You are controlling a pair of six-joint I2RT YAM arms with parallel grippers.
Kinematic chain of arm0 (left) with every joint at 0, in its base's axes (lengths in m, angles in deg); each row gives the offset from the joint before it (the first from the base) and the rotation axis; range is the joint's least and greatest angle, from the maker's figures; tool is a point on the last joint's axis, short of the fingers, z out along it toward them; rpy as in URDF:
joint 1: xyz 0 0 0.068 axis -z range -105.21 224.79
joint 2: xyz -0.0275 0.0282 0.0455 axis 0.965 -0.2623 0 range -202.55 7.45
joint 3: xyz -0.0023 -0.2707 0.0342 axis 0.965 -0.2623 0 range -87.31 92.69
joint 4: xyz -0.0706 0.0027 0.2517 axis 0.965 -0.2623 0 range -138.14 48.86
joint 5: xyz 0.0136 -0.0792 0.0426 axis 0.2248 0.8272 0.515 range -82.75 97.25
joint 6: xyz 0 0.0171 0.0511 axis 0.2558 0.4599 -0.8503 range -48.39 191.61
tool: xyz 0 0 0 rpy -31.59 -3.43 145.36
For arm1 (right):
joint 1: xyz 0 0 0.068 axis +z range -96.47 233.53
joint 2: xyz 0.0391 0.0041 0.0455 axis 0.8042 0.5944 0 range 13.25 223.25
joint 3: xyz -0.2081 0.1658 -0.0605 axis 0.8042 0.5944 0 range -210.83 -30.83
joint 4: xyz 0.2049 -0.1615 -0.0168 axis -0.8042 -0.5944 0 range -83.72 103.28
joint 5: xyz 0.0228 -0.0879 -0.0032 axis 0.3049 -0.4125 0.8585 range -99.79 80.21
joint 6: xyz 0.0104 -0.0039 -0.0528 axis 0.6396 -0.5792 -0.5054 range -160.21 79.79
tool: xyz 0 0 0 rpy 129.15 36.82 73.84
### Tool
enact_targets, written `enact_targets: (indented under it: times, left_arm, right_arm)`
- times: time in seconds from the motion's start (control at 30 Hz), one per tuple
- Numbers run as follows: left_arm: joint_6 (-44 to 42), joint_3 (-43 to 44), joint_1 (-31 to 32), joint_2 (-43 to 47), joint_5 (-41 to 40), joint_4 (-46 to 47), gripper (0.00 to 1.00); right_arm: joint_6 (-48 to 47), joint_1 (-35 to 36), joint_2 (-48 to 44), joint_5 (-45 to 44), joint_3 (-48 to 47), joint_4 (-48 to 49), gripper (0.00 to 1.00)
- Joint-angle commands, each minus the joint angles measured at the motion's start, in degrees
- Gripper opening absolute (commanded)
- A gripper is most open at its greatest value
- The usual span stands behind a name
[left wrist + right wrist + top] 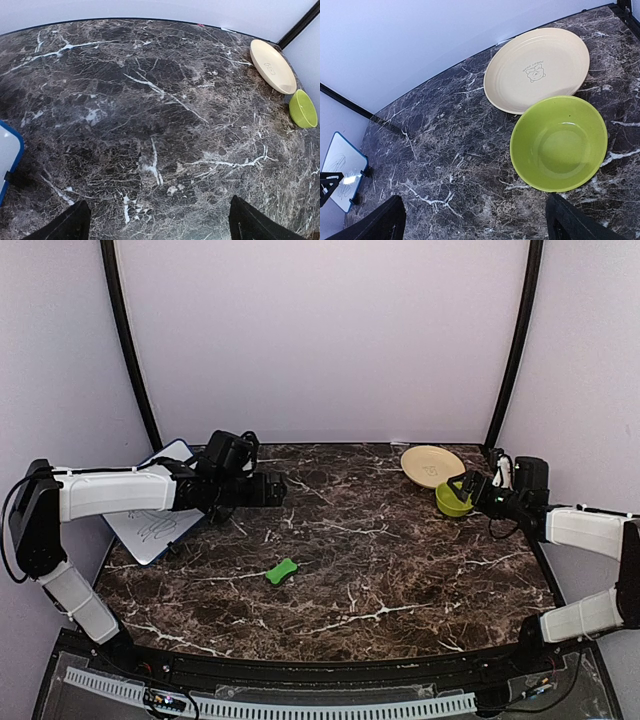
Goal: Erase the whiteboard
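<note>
Blue-rimmed whiteboard (pixel 150 530) hugs left edge of table (pixel 400 570).

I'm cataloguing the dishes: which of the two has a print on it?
The cream plate, bearing a small printed figure at its centre; the green bowl beside it is plain.

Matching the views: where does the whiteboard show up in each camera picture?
Top external: the whiteboard lies at the table's left edge, partly under the left arm.
Left wrist: only a blue-rimmed corner shows, at the left edge.
Right wrist: lower left, far across the table.
Shared landmark: the green bowl beside the cream plate, seen in all three.
</note>
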Motion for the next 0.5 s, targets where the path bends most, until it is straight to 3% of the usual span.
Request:
enact_targets:
  times: [0.0, 0.17, 0.33, 0.47]
  left_arm:
    - [7.13, 3.6, 0.33, -0.08, -6.58, -5.31, 0.99]
    - [16.64, 8.59, 0.33, -2.2, -14.6, -15.55, 0.99]
    - [26.39, 13.72, 0.33, -5.12, -17.68, -26.19, 0.99]
    - [35.93, 19.11, 0.33, -9.97, -17.59, -37.11, 0.9]
  right_arm:
    - [-1.1, 0.32, 0.07, 1.02, -0.25, 1.58, 0.99]
    - [-1.04, 0.31, -0.49, 0.9, 0.42, 1.47, 0.98]
    - [-1.23, 0.3, -1.21, 1.08, 0.88, 1.23, 0.98]
    - [-0.58, 0.32, -1.1, 1.39, 2.08, 2.8, 0.99]
